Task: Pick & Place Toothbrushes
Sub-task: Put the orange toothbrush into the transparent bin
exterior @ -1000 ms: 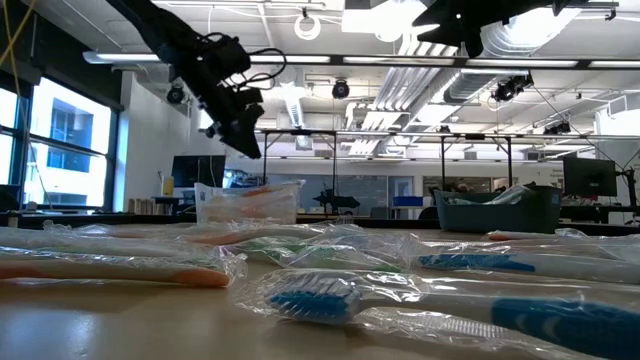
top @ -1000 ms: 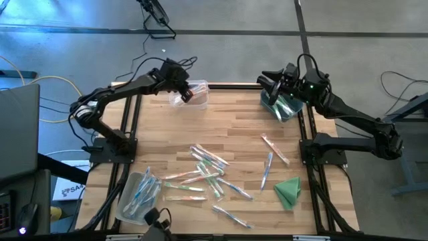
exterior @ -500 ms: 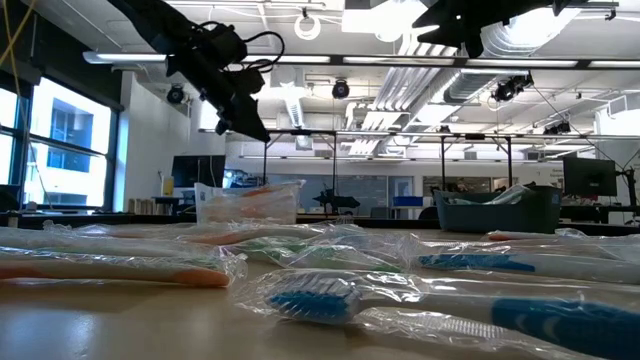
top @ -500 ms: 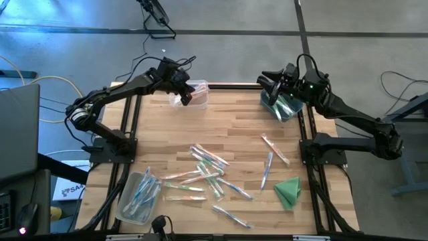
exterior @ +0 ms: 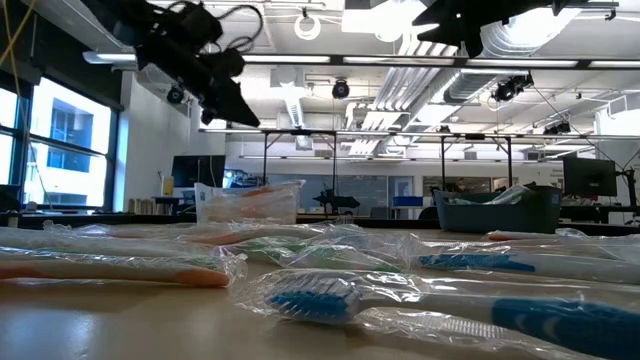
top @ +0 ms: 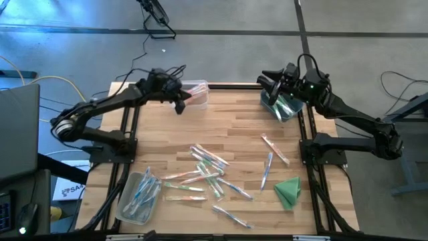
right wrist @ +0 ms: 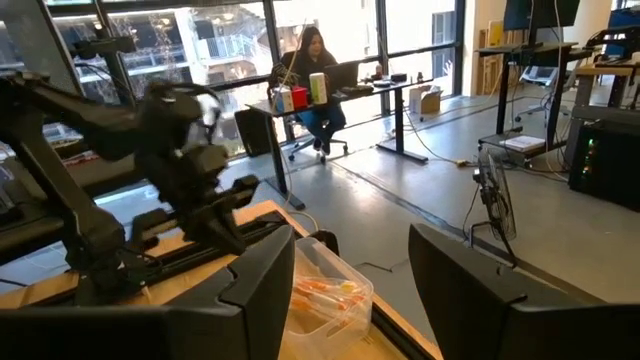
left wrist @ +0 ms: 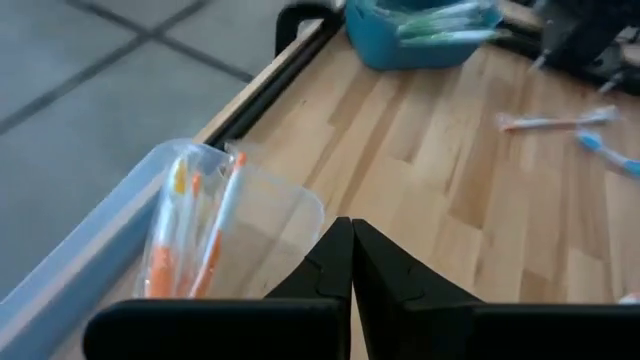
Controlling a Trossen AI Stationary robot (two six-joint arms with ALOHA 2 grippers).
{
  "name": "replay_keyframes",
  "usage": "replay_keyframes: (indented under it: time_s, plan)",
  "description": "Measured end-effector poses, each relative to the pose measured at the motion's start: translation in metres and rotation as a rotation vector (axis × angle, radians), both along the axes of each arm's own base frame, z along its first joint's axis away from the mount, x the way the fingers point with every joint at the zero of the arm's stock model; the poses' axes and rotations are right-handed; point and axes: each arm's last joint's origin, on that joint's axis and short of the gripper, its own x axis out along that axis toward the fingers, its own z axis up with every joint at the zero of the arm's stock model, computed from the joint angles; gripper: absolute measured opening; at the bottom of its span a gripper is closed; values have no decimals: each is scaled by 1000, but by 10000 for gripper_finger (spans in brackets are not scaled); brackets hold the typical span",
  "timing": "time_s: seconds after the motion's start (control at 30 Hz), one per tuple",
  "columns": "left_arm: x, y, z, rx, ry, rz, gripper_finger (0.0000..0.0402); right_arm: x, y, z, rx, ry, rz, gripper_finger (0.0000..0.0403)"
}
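Left hand (top: 179, 106), its fingers pressed together on nothing, hangs just beside the clear bin (top: 195, 93) of orange-handled toothbrushes (left wrist: 190, 235), apparently done dropping one. Right hand (top: 272, 86), fingers apart and empty, waits above the teal bin (top: 283, 107); most toothbrushes (top: 204, 171) lie scattered mid-bench (top: 234, 127), unsorted.

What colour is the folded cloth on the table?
Green; the folded cloth shows best in the high view.
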Motion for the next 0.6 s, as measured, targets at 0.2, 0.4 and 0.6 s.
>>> replay_keyframes:
  time_s: [0.2, 0.4, 0.6]
  plan:
    - [-18, -20, 6, 97, -180, -8, 0, 0, 0, 0, -1, -4, 0, 191]
    - [-38, -35, 12, 128, -237, 27, 0, 0, 0, 0, 3, -1, 3, 191]
    - [-59, -50, 15, 184, -284, 79, 0, 0, 0, -1, 11, 10, 3, 191]
